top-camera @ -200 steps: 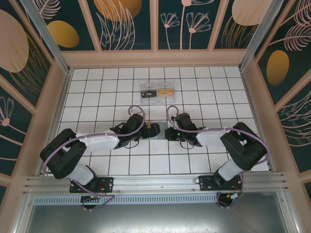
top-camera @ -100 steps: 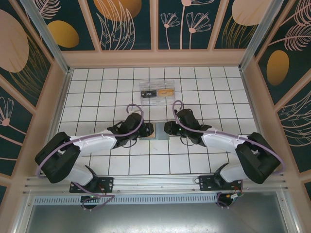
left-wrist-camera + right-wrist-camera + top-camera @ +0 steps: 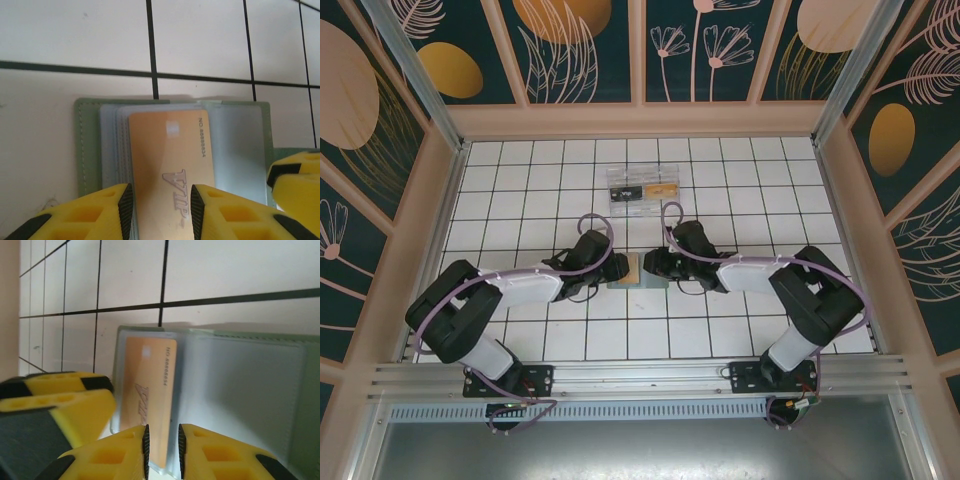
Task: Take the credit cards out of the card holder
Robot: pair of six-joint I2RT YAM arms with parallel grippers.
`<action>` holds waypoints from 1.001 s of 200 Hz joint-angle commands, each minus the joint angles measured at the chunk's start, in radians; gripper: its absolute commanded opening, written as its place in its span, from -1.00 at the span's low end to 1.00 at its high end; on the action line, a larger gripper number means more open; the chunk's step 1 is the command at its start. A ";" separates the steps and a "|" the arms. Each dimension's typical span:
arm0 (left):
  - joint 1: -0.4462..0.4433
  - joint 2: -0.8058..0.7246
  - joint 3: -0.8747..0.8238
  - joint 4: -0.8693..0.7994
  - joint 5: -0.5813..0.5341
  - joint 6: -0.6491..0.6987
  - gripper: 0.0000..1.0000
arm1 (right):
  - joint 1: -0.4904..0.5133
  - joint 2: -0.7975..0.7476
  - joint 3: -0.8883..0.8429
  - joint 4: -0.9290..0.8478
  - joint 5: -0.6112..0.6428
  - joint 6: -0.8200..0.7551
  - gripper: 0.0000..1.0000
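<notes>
Your holder (image 3: 81, 150) lies open on the tabletop (image 3: 75, 30), between both hands. Your left hand (image 3: 161, 192) hangs half open over the gold card (image 3: 167, 155), a finger at each side. Your right hand (image 3: 162, 432) is nearly closed at the edge of the gold card and its sleeve (image 3: 240, 400); you cannot tell whether it grips.

The gold card (image 3: 170, 165) bore "VIP" in raised silver letters. Along one edge ran "NO" and a row of digits, mostly eights, not all legible.
</notes>
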 commanded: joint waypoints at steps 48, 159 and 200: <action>0.004 0.025 -0.015 0.052 0.045 -0.001 -0.24 | 0.003 0.026 0.027 0.032 -0.023 0.017 -0.49; 0.003 0.109 0.009 -0.007 0.033 -0.033 -0.27 | 0.004 0.039 0.021 0.026 -0.034 0.038 -0.50; 0.003 0.108 0.004 -0.008 0.040 -0.035 -0.27 | 0.003 0.064 -0.001 0.074 -0.061 0.088 -0.52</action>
